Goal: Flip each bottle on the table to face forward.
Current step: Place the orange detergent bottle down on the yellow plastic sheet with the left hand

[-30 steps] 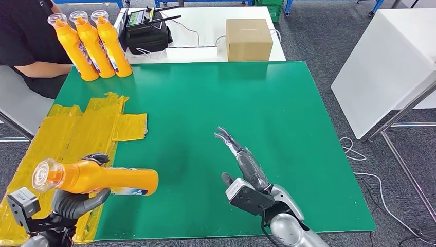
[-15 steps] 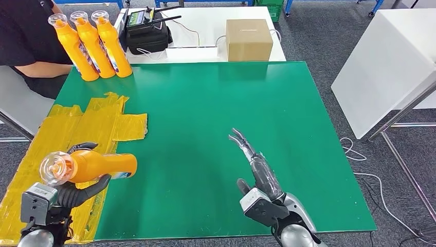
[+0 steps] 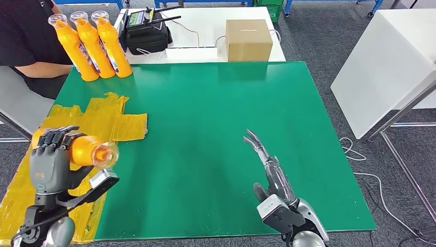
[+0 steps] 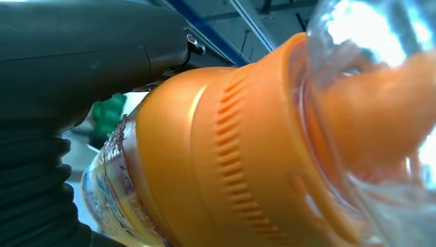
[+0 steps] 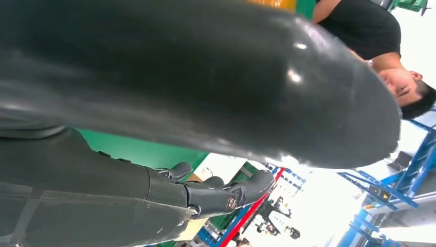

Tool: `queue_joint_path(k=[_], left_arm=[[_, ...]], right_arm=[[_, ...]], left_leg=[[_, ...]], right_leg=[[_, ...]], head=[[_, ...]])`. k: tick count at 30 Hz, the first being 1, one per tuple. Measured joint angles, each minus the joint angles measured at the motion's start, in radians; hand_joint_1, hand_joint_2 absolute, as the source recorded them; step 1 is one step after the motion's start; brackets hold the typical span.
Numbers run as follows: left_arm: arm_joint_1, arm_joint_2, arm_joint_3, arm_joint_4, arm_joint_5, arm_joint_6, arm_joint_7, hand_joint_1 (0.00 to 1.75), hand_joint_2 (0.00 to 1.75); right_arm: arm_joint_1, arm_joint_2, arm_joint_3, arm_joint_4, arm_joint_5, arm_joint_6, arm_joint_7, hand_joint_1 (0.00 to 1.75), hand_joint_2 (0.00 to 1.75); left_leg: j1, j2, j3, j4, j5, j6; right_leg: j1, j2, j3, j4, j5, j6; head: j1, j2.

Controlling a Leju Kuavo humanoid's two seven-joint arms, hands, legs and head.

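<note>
Over yellow tape (image 3: 110, 121) | left hand (image 3: 51, 162) grips bottle (image 3: 92, 152) | right hand (image 3: 270, 170) spread

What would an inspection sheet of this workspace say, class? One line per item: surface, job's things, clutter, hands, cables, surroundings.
Surface: green table, yellow tape patch at its left.
Job's things: three upright bottles at far left corner; held bottle.
Clutter: cardboard box, black bag on white table.
Hands: left hand grips held bottle; right hand empty, fingers straight.
Cables: white cable on floor.
Surroundings: seated person, white panel.
</note>
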Motion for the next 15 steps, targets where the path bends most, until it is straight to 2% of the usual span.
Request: queue_joint_path(k=[6,12,13,15], left_arm=[[-0.054,0.036,-0.107,0.201,-0.211,-0.048,0.122,1.75,1.75],[-0.094,0.051,-0.176,0.359,-0.202,-0.111,0.159,1.75,1.75],[-0.098,0.053,-0.184,0.375,-0.192,-0.128,0.158,1.31,1.75],[-0.107,0.056,-0.196,0.402,-0.175,-0.163,0.156,0.44,0.87]], right_arm=[[-0.032,0.001,0.002,0.001,-0.022,0.03,0.011,0.0,0.0],[-0.051,0.002,0.01,0.002,-0.023,0.043,0.028,0.0,0.0],[-0.053,0.003,0.011,0.002,-0.022,0.045,0.03,0.0,0.0],[-0.054,0.005,0.013,0.002,-0.019,0.049,0.034,0.0,0.0]], left_leg=[[0.0,0.0,0.0,0.0,0.0,0.0],[0.0,0.0,0.0,0.0,0.0,0.0],[0.0,0.0,0.0,0.0,0.0,0.0],[0.0,0.0,0.0,0.0,0.0,0.0]], right_leg=[[0.0,0.0,0.0,0.0,0.0,0.0],[0.0,0.0,0.0,0.0,0.0,0.0],[0.0,0.0,0.0,0.0,0.0,0.0],[0.0,0.0,0.0,0.0,0.0,0.0]], head=[[0.0,0.0],[0.0,0.0],[0.0,0.0],[0.0,0.0]])
